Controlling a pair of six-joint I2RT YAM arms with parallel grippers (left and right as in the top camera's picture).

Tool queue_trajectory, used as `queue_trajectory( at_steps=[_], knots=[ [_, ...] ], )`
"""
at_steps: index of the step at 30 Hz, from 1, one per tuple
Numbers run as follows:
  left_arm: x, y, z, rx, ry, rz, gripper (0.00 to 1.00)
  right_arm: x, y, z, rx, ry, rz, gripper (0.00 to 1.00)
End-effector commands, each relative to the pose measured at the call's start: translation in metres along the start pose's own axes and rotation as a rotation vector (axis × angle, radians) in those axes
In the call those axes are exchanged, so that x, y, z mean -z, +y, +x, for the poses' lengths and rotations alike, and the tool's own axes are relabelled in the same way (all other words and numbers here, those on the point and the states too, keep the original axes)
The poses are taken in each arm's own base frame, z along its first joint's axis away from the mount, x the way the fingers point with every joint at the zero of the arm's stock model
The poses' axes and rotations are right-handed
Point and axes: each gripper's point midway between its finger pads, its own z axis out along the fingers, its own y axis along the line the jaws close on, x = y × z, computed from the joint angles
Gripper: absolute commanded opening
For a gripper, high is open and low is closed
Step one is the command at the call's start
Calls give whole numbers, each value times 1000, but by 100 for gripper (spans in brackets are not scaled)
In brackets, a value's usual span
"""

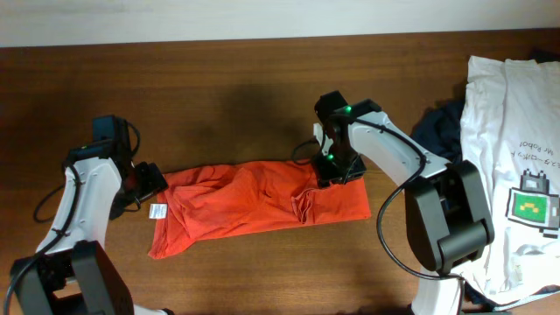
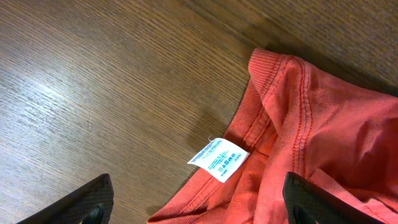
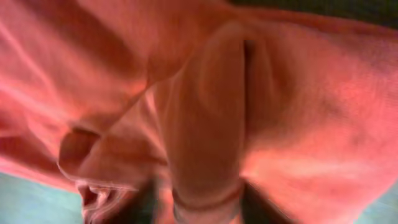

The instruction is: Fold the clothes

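Note:
An orange shirt lies as a long folded band across the middle of the table. My left gripper is open at its left end, just above the collar and the white care label; its fingers straddle the collar edge. My right gripper is at the shirt's upper right edge and is closing on a fold of the orange shirt, which fills the blurred right wrist view.
A white printed T-shirt lies on a pile at the right edge of the table, with a dark navy garment under it. Bare wooden table lies behind the shirt.

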Motion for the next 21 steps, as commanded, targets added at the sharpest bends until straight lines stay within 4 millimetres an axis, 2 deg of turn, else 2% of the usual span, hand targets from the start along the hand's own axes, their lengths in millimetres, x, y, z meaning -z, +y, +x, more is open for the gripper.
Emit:
queue_trajectory(
  at_steps=[1,2,3,4,6,8,9,10,11,12,13,15,17,19,21],
  knots=[
    [7,-1,-6,-4,-23,12,87,-2,9,-2,12,-14,-39,4],
    [7,-1,-6,-4,-23,12,87,-1,18,-3,49,-17,-88,4],
    [7,-1,-6,-4,-23,12,86,2,44,-1,164,-21,-216,4],
    [7,-1,-6,-4,-24,12,87,5,62,1,235,-24,-283,4],
    [7,-1,-6,-4,-24,12,87,5,88,3,335,-40,-329,4],
    [7,-1,-6,-4,-23,12,86,2,110,-7,401,-100,-331,4],
    [7,-1,-5,-4,-22,11,87,3,119,-17,416,-147,-334,11],
    [7,-1,-5,-4,-22,12,87,4,120,-24,425,-177,-328,25],
    [7,-1,-5,-4,-22,12,87,5,119,-34,428,-217,-311,33],
    [7,-1,-5,-4,-22,11,87,5,114,-42,391,-241,-286,46],
    [7,-1,-5,-4,-20,11,87,7,112,-43,387,-242,-285,49],
    [7,-1,-5,-5,-19,10,87,14,102,-38,338,-211,-259,49],
    [7,-1,-5,-5,-19,10,87,28,68,-28,191,-148,-95,45],
    [7,-1,-5,-5,-19,11,87,23,57,11,148,20,-65,45],
    [7,-1,-5,-4,-19,12,87,9,59,40,141,130,-48,46]
  ],
)
